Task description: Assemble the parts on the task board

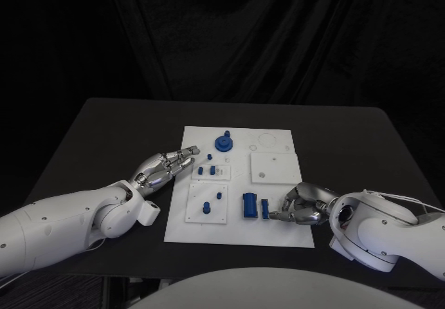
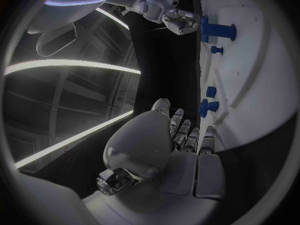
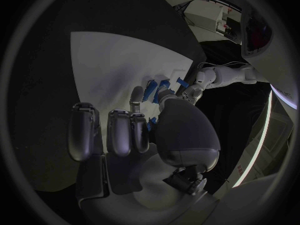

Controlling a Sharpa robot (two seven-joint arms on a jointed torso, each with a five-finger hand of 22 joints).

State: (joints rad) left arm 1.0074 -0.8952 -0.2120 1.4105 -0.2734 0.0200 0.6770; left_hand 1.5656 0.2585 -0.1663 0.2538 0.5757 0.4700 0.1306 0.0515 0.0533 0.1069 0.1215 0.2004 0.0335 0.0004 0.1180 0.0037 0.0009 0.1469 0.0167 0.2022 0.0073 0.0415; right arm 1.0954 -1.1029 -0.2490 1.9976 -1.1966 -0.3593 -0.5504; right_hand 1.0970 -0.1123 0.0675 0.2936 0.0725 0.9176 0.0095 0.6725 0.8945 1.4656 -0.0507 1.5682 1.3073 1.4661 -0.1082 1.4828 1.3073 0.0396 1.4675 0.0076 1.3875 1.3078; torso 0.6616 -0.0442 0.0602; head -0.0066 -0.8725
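Right hand (image 1: 304,207), fingers curled at a slim blue part (image 1: 265,209) on the white task board (image 1: 278,235) mid-bench, grip unclear; left hand (image 1: 165,166), fingers apart, hovers at the board's edge; pinch squarely, then lift straight.

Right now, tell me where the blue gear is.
In the head view, the blue gear sits at the far end of the task board, left of its middle, just beyond the left hand and beside an empty round outline.
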